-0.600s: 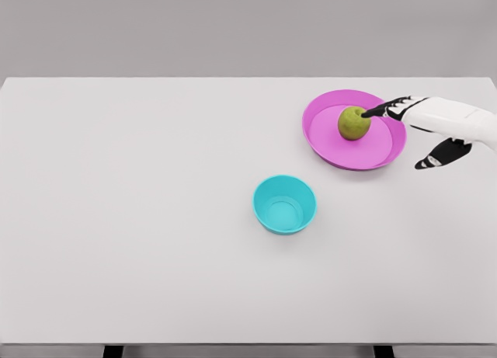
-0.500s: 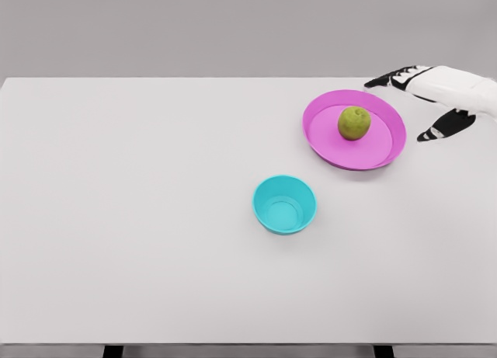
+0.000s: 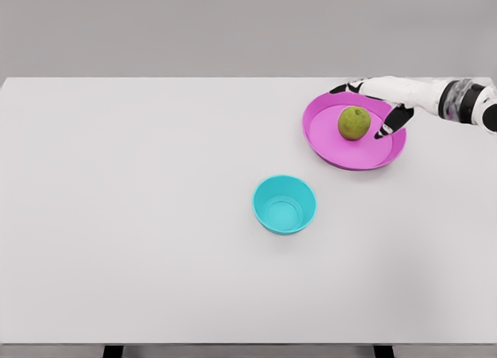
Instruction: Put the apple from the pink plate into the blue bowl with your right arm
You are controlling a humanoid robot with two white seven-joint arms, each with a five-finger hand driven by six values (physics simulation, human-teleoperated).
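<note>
At the upper right of the frame the white right hand (image 3: 378, 102) arches open over the round green apple (image 3: 354, 123) resting on the shallow pink plate (image 3: 326, 144), fingers behind and thumb in front, apparently to enclose it before carrying it to the small blue bowl (image 3: 284, 204) on the white table (image 3: 140, 218).

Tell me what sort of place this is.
Most likely a simulated tabletop test bench, not a real room: a bare white table against a featureless grey wall, holding only a pink plate with an apple, a blue bowl, and the robot's right hand.
</note>
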